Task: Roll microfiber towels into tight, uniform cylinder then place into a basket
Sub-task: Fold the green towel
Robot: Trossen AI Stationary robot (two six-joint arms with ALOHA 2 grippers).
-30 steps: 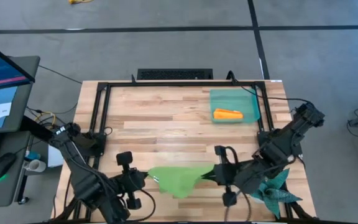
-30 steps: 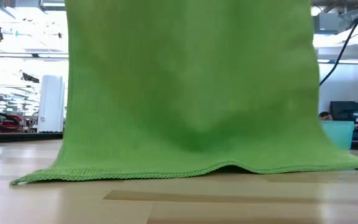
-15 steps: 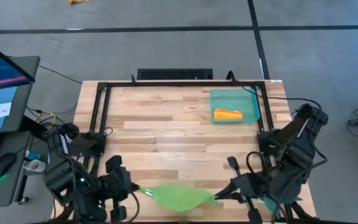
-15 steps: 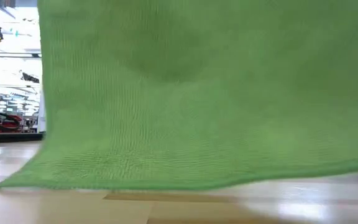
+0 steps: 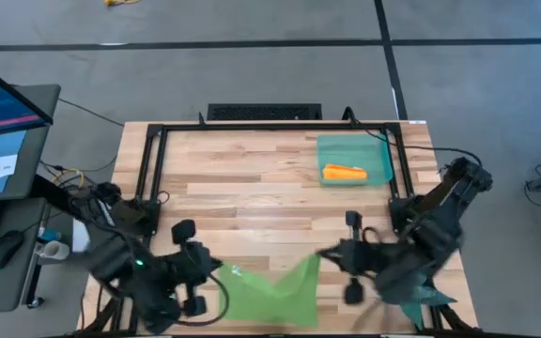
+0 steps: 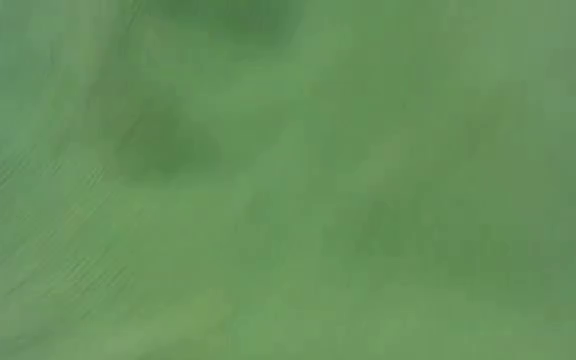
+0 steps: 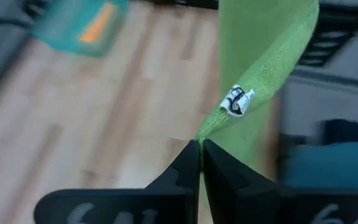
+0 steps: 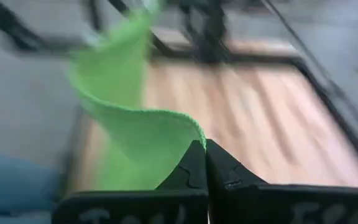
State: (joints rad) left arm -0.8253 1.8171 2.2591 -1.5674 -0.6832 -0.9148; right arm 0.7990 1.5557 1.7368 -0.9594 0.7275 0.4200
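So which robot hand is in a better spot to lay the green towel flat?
Neither alone, probably. The left hand and the right hand each pinch a corner of the green towel, which hangs between them by the wooden table's near edge. Both likely need to lower it together.

Green towel [image 5: 272, 293]: soft knit cloth, matt, fine ribbed weave w/ stitched hem [image 8: 148, 113] & small white paper-like tag [image 7: 237, 101]; fills low view [image 6: 288, 180] as blurred fabric. Table [image 5: 252, 178]: pale wood planks, smooth, slight sheen, framed by black metal rails [image 5: 155, 164]. Basket [image 5: 350, 149]: translucent teal plastic, glossy; orange towel [image 5: 344, 173] inside, matt cloth. Left gripper [image 7: 201, 149] & right gripper [image 8: 205, 148]: fingers dark matt plastic, smooth. Teal spiky cloth [image 5: 428, 293] by right arm: matt fabric.
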